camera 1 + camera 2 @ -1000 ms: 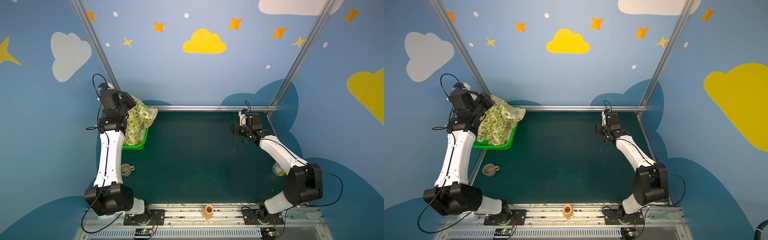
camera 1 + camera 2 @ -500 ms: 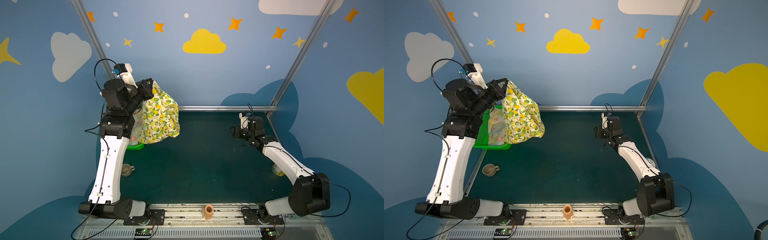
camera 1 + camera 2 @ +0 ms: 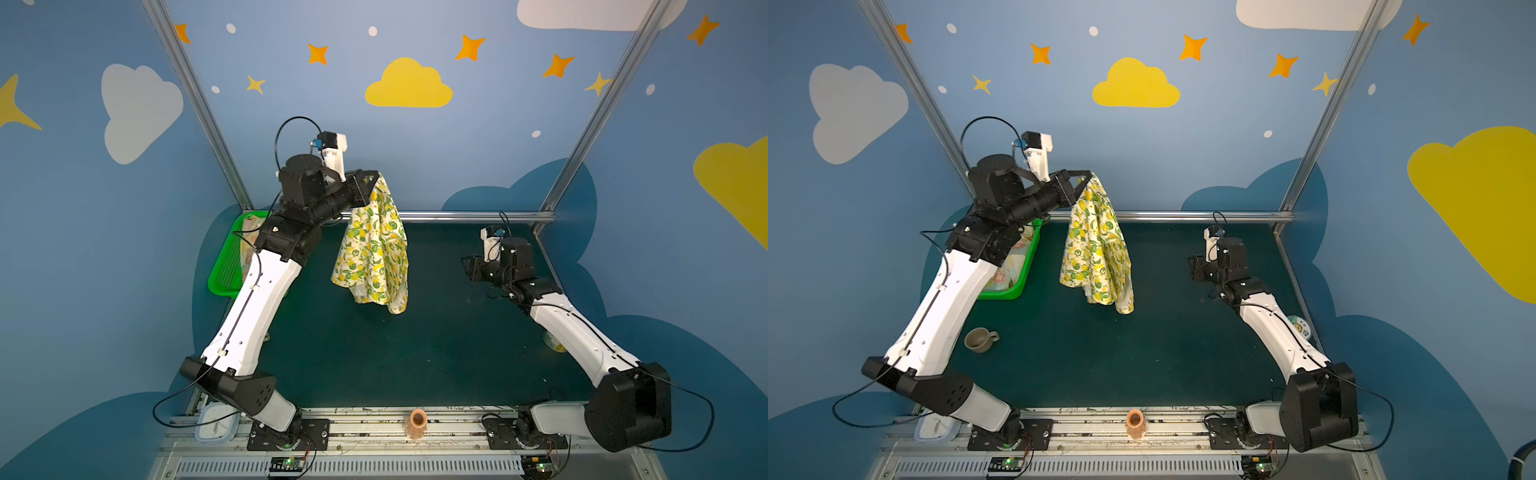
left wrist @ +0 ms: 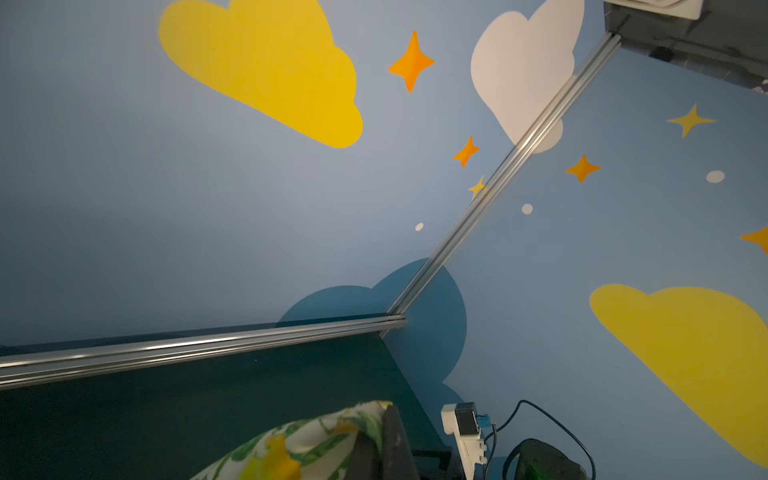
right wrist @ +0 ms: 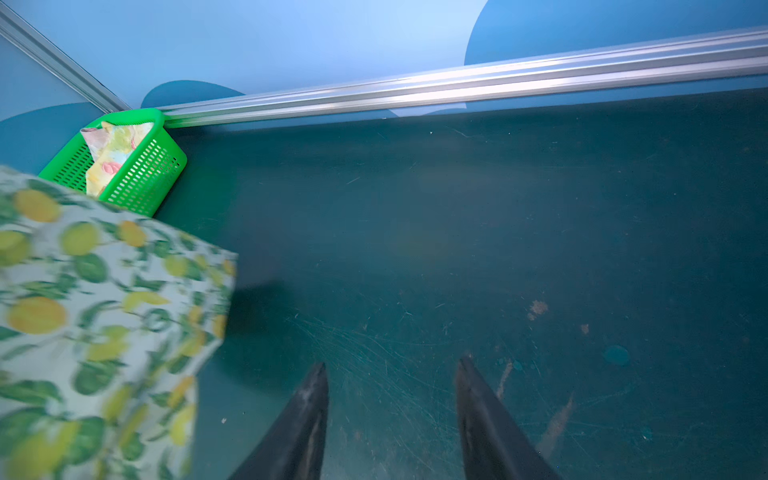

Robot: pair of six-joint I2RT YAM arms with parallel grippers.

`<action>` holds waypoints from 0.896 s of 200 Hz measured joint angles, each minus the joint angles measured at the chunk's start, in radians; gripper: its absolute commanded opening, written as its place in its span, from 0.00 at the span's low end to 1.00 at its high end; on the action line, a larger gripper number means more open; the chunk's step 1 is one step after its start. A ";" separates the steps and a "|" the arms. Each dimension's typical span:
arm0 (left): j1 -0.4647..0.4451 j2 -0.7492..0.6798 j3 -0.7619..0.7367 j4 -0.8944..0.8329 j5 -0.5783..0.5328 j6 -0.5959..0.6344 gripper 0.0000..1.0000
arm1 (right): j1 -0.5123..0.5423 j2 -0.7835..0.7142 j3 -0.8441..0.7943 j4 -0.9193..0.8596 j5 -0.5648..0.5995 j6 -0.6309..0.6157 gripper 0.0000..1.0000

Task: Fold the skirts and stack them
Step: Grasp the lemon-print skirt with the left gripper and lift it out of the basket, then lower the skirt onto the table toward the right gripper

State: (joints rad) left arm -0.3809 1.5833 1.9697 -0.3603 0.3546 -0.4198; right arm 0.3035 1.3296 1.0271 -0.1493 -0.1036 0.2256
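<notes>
- Blue-painted walls [image 3: 415,158], clouds and stars on them, enclose the cell on three sides.
- Dark green table [image 3: 436,357]: middle bare and scuffed, the working ground for folding.
- Lemon-print skirt [image 3: 376,253]: hangs bunched in the air from one pinched edge over the left half of the table, near the basket. I cannot tell whether its hem touches the mat.
- Green basket [image 3: 1021,274]: far left corner of the table.
- Floral skirt [image 5: 112,153]: crumpled inside the basket, not yet handled.
- Left gripper [image 3: 372,180]: raised high, clamped tight on the lemon-print skirt's top edge.
- Right gripper [image 5: 391,362]: jaws parted, holding nothing, low over the table well apart from the cloth.
- Cup [image 3: 980,340]: beside the left arm, no part of the job.
- Step in hand, by my reckoning: bringing the first skirt out to the open mat. The next move calls for the free gripper to take a second corner, so the cloth can be laid flat.
</notes>
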 measured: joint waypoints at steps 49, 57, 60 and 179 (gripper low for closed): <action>-0.081 0.051 -0.058 0.041 0.023 -0.035 0.04 | 0.003 -0.039 -0.045 0.011 0.001 -0.002 0.49; -0.087 0.041 -0.114 0.067 0.023 -0.048 0.04 | 0.004 -0.040 -0.052 0.014 0.001 -0.002 0.49; -0.089 0.032 -0.152 0.085 0.020 -0.053 0.04 | 0.006 -0.040 -0.057 0.016 0.001 0.000 0.49; -0.084 -0.422 -1.069 0.128 -0.248 -0.206 0.67 | 0.082 0.272 0.015 -0.151 0.005 0.095 0.49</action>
State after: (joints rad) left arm -0.4648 1.1614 0.9012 -0.2325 0.1062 -0.6258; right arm 0.3851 1.6020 1.0424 -0.3008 -0.0990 0.3210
